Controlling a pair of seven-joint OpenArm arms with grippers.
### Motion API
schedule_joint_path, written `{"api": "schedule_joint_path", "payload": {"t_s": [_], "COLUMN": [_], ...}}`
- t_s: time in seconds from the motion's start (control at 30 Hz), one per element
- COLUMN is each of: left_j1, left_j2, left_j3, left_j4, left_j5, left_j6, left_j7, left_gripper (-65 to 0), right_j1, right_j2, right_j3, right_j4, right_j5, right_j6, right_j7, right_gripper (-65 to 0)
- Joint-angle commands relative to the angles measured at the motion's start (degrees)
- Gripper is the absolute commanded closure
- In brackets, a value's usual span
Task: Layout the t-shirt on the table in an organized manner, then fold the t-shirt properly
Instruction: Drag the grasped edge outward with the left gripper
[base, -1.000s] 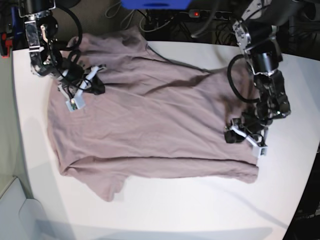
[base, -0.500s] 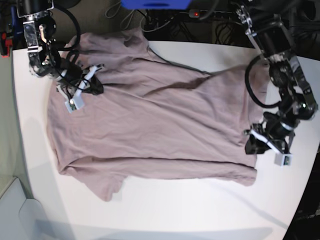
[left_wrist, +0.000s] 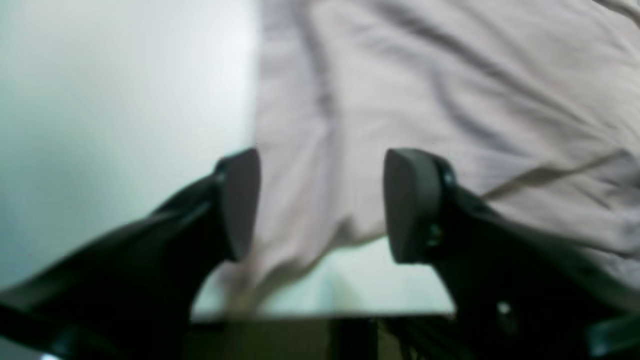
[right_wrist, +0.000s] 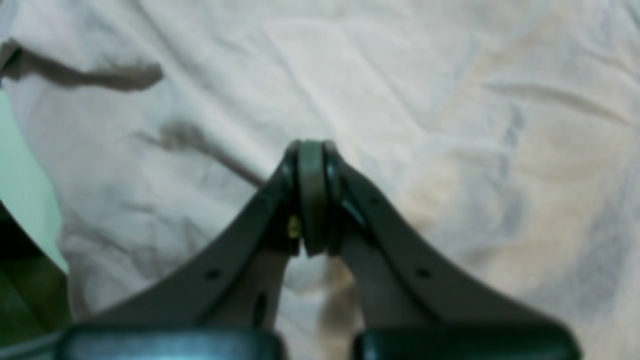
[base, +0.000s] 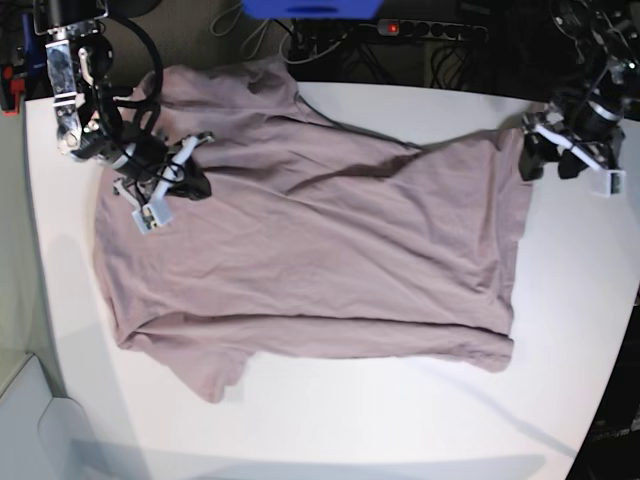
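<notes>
Mauve cotton t-shirt (base: 320, 250), spread wrinkled on white table (base: 400, 420) | left gripper (left_wrist: 322, 205): jaws apart, near hem corner | right gripper (right_wrist: 312, 200): jaws together, over cloth | risk: careless closing may pinch two layers, making crooked fold
</notes>
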Motion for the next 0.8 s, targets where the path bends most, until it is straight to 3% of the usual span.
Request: {"api": "schedule_joint_path", "payload": {"t_s": [0.0,0.13,0.3,0.5,0.77], "left_j1": [1.7,6.8,10.8,7.6,0.4], "left_j2": [-0.7,-2.1,-1.9,-1.8,-0.2], "left_j3": [-1.5,-5.1,-8.6,-10.4,-7.7], "left_j4": [1.1,1.1,0.0,-2.9,-9.4], "left_j5": [-2.1,-3.1,-1.9,7.1,17.8], "left_j6": [-0.1,-0.5,-4.6,-8.5,-8.7], "left_j7": [-0.9,-0.8,-1.3,-1.3,-1.3], "left_gripper": [-42.7,-43.3,-43.3,-43.3,-43.3], "right_j1": [0.4,0.4,-0.1,-0.2,-0.3], "right_j2": [0.6,0.6,-0.9,-2.6,-2.6], "right_j3": [0.4,0.4,1.7,4.9,4.9], "right_j4": [1.5,1.5,1.5,1.5,1.5], "right_j5": [1.0,1.0,1.0,1.0,1.1], "right_j6": [0.2,0.2,0.2,0.2,0.2], "right_j7": [1.3,1.3,1.3,1.0,0.9], "right_gripper": [0.0,0.0,0.0,0.0,0.0]}}
